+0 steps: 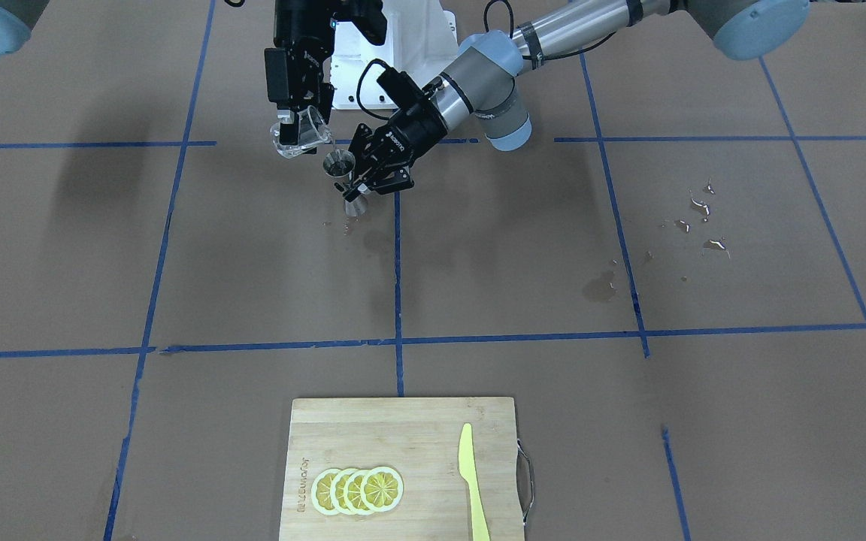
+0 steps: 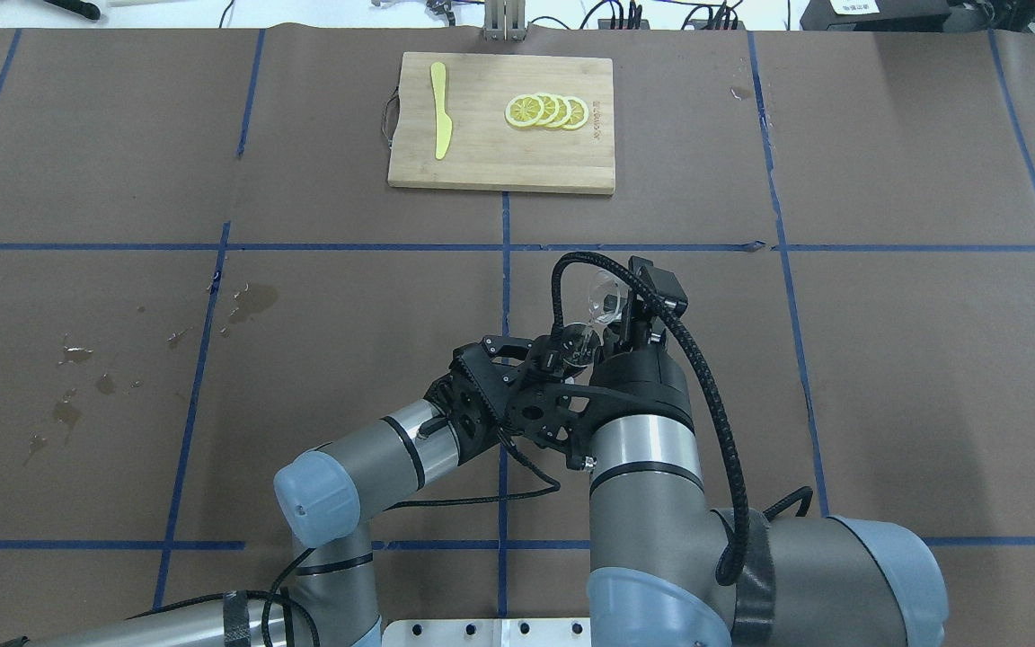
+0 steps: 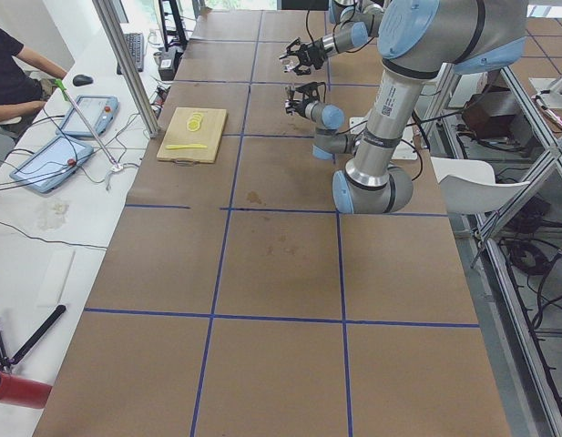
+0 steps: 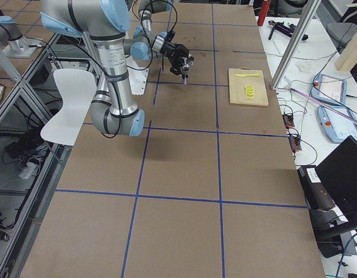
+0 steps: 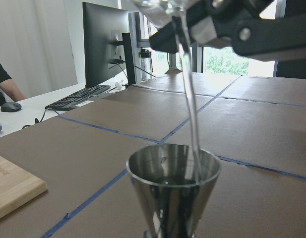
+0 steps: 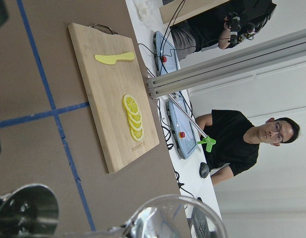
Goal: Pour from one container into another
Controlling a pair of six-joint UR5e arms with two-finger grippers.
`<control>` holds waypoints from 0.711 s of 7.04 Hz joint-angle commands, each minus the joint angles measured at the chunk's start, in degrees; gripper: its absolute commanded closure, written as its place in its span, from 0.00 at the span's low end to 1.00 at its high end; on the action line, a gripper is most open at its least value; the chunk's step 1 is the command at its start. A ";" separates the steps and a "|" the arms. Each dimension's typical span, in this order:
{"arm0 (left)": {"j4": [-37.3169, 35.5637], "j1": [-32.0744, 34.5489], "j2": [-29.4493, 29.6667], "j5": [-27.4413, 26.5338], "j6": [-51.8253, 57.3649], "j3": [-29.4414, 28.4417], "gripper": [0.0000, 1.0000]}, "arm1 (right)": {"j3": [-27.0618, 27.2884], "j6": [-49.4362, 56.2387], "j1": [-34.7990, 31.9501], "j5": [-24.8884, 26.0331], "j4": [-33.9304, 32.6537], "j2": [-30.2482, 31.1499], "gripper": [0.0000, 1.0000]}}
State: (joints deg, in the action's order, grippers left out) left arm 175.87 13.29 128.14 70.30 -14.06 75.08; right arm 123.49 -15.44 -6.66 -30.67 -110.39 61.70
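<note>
My right gripper (image 1: pixel 299 120) is shut on the clear glass measuring cup (image 1: pixel 302 135) and holds it tilted, lip down. A thin stream of water (image 5: pixel 189 99) runs from the lip into the steel jigger (image 1: pixel 340 164). My left gripper (image 1: pixel 356 191) is shut on the jigger's waist and holds it upright just above the table. In the overhead view the cup (image 2: pixel 605 296) sits just beyond the jigger (image 2: pixel 579 340). The left wrist view shows the jigger's open top cone (image 5: pixel 172 171). The cup's rim (image 6: pixel 172 215) and the jigger (image 6: pixel 26 210) fill the bottom of the right wrist view.
A wooden cutting board (image 1: pixel 403 428) lies at the operators' edge with lemon slices (image 1: pixel 358 490) and a yellow knife (image 1: pixel 470 481). Water drops (image 1: pixel 704 218) and a wet stain (image 1: pixel 600 285) mark the paper on my left side. Small drops (image 1: pixel 346 225) lie by the jigger.
</note>
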 commanded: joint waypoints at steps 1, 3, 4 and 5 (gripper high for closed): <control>0.00 -0.02 0.00 0.01 0.00 -0.02 1.00 | 0.00 1.11 -0.29 0.00 0.00 0.00 0.90; 0.00 -0.11 0.00 -0.07 0.00 0.07 1.00 | 0.00 1.90 -0.46 0.09 0.00 0.00 0.89; 0.00 -0.19 0.00 -0.08 0.00 0.07 1.00 | 0.00 1.90 -0.46 0.09 0.00 -0.09 0.90; 0.00 -0.28 0.00 -0.08 0.00 0.07 1.00 | 0.00 1.90 -0.46 0.17 0.00 -0.26 0.90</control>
State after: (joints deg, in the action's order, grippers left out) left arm 175.87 13.09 128.15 70.23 -14.06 75.13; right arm 123.49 -13.58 -7.11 -30.56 -110.39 61.58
